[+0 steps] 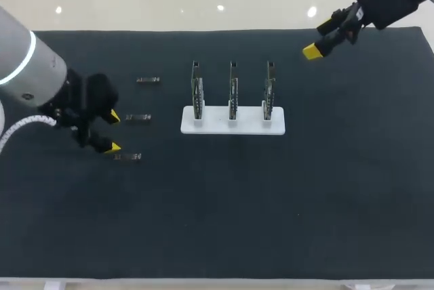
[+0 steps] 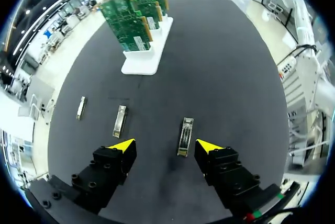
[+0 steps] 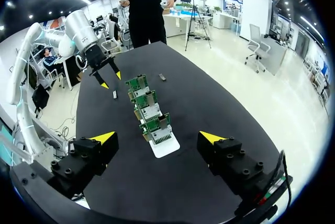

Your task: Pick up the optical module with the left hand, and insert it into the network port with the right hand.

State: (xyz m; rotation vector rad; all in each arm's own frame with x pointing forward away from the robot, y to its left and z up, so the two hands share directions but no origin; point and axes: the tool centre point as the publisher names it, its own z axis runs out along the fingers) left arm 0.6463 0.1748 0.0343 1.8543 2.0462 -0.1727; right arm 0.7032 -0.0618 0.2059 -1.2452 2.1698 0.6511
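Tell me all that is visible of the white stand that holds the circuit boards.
The white stand is a flat rectangular slab, plastic by its look, lying level on the dark mat near its middle. Three green circuit boards stand upright in it on edge, in one evenly spaced row along its length. Only the boards and the mat touch it.

The table is matte black. Green circuit boards stand on a white base; at its nine o'clock lie silvery-grey optical modules. The left gripper and right gripper are black, tipped bright yellow.
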